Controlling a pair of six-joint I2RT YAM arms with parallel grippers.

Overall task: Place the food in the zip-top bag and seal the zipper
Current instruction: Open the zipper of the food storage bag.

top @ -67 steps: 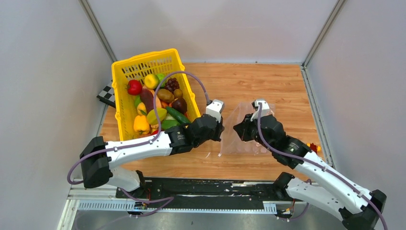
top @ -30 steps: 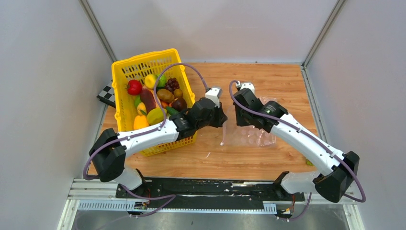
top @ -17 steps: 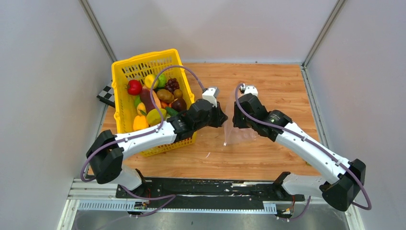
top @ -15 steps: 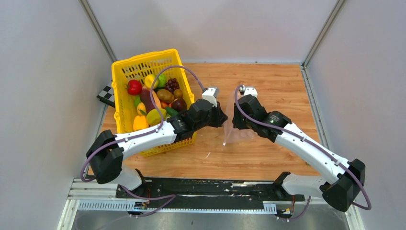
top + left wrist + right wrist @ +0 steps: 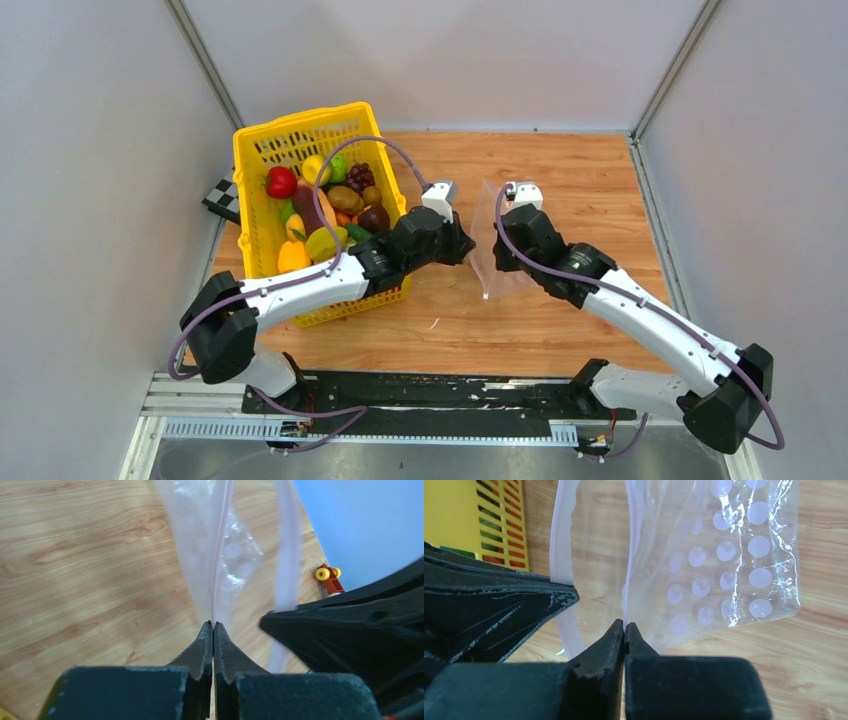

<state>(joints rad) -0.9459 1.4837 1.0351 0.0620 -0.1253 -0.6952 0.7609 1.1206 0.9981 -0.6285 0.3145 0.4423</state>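
The zip-top bag (image 5: 724, 565) is pinched by the left gripper (image 5: 213, 626) at nine o'clock and the right gripper (image 5: 624, 625) at three.

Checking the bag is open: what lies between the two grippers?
The parted mouth of the zip-top bag: left gripper and right gripper each pinch one lip, table showing through in both wrist views.

Clear dotted bag (image 5: 734, 555) upright, zipper (image 5: 561, 555) parted; food (image 5: 330, 205) heaped in basket (image 5: 300, 125)
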